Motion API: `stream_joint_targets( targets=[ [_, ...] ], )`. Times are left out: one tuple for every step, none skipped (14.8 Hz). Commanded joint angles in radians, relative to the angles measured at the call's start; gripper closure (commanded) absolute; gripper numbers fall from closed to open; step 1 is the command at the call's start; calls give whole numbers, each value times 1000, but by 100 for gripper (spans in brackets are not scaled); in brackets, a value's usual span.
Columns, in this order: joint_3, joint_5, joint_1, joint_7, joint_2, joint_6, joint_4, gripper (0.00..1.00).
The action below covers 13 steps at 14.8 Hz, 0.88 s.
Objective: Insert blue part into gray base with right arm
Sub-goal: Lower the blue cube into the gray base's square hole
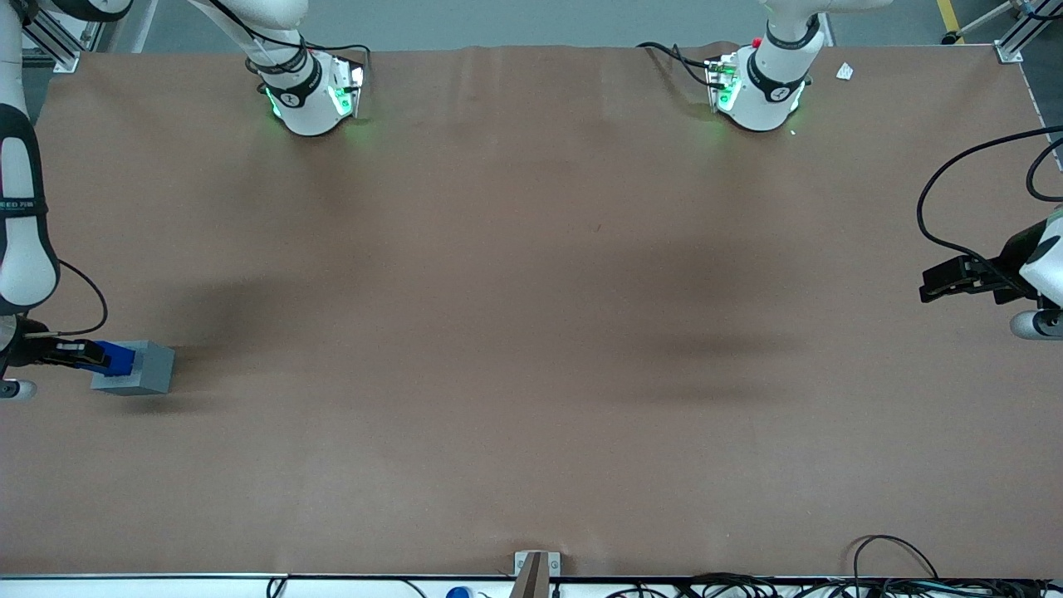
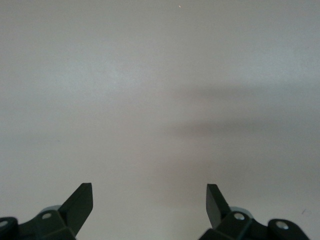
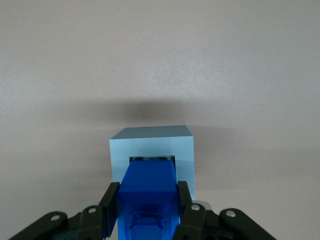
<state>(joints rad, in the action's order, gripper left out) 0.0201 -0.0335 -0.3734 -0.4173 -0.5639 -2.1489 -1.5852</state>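
The table (image 1: pixel 531 332) is the largest thing here, a broad flat surface covered in matte brown material with faint creases near the arm bases and soft shadows across its middle. The right arm (image 1: pixel 21 208) comes next, a white jointed limb with smooth rounded shells, black sections and dark lettering, with a thin black cable looping beside its wrist; it reaches down at the working arm's end of the table. The gray base (image 1: pixel 137 370) sits on the table there, a light gray plastic cube with flat faces and crisp edges; in the right wrist view the gray base (image 3: pixel 150 145) shows a square recess cut into its top face. The gripper (image 1: pixel 79 353) is black, with angular fingers (image 3: pixel 186 200) pressed against two opposite sides of the blue part (image 3: pixel 149 192), so it is clamped on that block. The blue part (image 1: pixel 119 357) is the smallest item, a bright blue plastic block with smooth glossy faces and a moulded recess on the end facing the wrist camera; it is held right above the gray base, its lower end at the mouth of the square recess, though whether it has entered cannot be told
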Motion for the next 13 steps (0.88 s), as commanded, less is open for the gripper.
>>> stream_joint_targets(
  targets=[
    [-8, 10, -2, 14, 1, -14, -9, 100],
    [-8, 10, -4, 14, 1, -17, -9, 100],
    [-8, 10, -4, 14, 1, -22, -10, 100],
    [-8, 10, -6, 14, -4, -25, -10, 100],
    [-8, 10, -7, 14, -5, -25, -10, 100],
    [-8, 10, -7, 15, -5, -25, -10, 100],
    [-8, 10, -7, 15, -5, -25, -10, 100],
    [-8, 10, -9, 15, -7, -25, -10, 100],
    [-8, 10, -9, 15, -8, -25, -10, 100],
    [-8, 10, -10, 15, -10, -25, -10, 100],
    [-8, 10, -10, 15, -10, -25, -10, 100],
    [-8, 10, -10, 15, -10, -25, -10, 99],
    [-8, 10, -12, 15, -11, -25, -10, 99]
  ],
)
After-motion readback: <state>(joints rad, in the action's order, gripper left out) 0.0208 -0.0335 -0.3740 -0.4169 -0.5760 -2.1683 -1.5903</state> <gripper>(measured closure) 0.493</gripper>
